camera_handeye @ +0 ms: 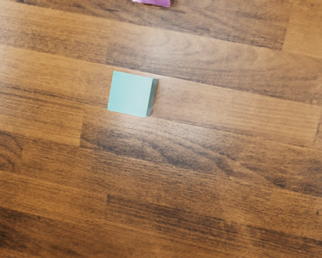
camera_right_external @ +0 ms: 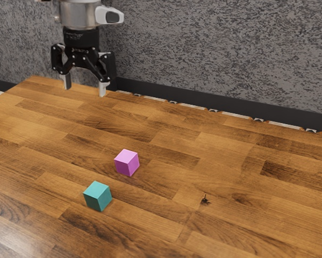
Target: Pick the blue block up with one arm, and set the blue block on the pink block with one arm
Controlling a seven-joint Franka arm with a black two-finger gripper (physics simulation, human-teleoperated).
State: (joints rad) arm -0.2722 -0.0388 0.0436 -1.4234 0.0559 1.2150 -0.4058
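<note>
1. The gripper [camera_right_external: 84,86] is seen in the upper left part of the exterior view, raised clear of the table with its fingers pointed down. The two fingers are spread wide apart, and nothing is held between them.
2. Directly above the gripper, the grey and white end of the arm [camera_right_external: 83,13] is seen, cut off by the edge of the picture.
3. The blue block [camera_right_external: 97,195], which is closer to teal in colour, is found resting flat on the wood. It is touched by nothing and lies well apart from the gripper, toward the near side of the table.
4. In the wrist view the blue block [camera_handeye: 131,94] is shown from above. Its light top face and one narrow, darker side face can be seen.
5. The pink block [camera_right_external: 127,162] is placed near the blue block, a little toward the exterior view's right and farther back. A gap of bare wood is left between the two, so they are not touching.
6. In the wrist view only a thin strip of the pink block [camera_handeye: 151,2] is caught, with bare wood between it and the blue block.
7. The table [camera_right_external: 247,177] is made of brown wooden planks with a strong grain. A small dark mark [camera_right_external: 205,200] is noticed on it, toward the exterior view's right of the blocks; it may be a stain or a knot, but this cannot be told.
8. Behind the table a grey speckled wall [camera_right_external: 220,48] is seen, with a black strip [camera_right_external: 230,103] along its foot.
</note>
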